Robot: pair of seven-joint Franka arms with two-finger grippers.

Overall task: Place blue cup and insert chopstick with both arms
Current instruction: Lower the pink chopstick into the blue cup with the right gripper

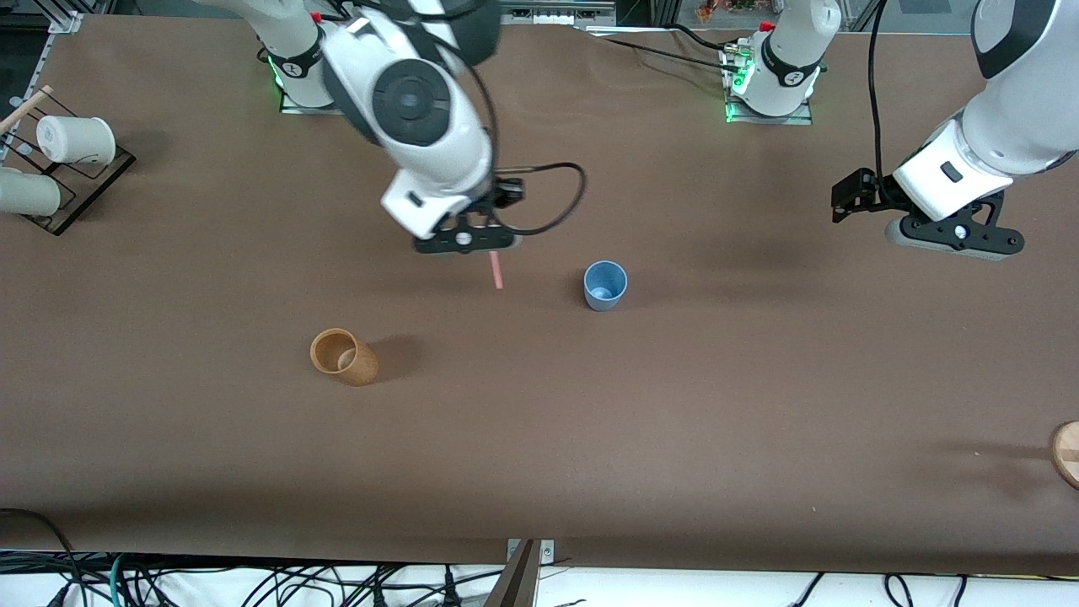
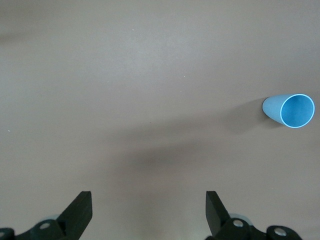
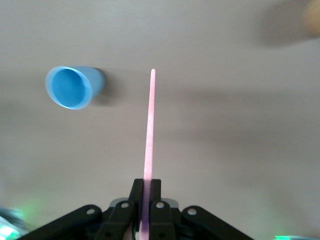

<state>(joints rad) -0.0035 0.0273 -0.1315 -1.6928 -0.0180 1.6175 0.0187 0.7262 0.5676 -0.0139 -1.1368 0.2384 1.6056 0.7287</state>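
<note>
At the lower right edge of the front view, a round wooden piece (image 1: 1067,453) is sitting half out of the frame on the brown table (image 1: 674,438). Higher up, left of the frame's centre, a tan cup (image 1: 344,357) is standing upright and casting a shadow. Higher still, just right of centre, the blue cup (image 1: 605,285) is standing upright on the table with its mouth facing up and nothing inside it; nothing is touching it.

In the upper middle of the frame, the right gripper (image 1: 464,242) is hanging in the air over the bare table beside the blue cup, toward the right arm's end. Its jaws are pressed together on the chopstick (image 1: 496,271), which is pointing down below them; in the right wrist view the pink stick (image 3: 149,145) is running straight out from the pinched fingers, its tip apart from the cup (image 3: 70,87).

At the right of the frame, the left gripper (image 1: 952,236) is waiting above the table with its jaws spread wide and holding nothing.

At the upper left edge, white cups (image 1: 74,140) are lying on a black rack (image 1: 80,190).
</note>
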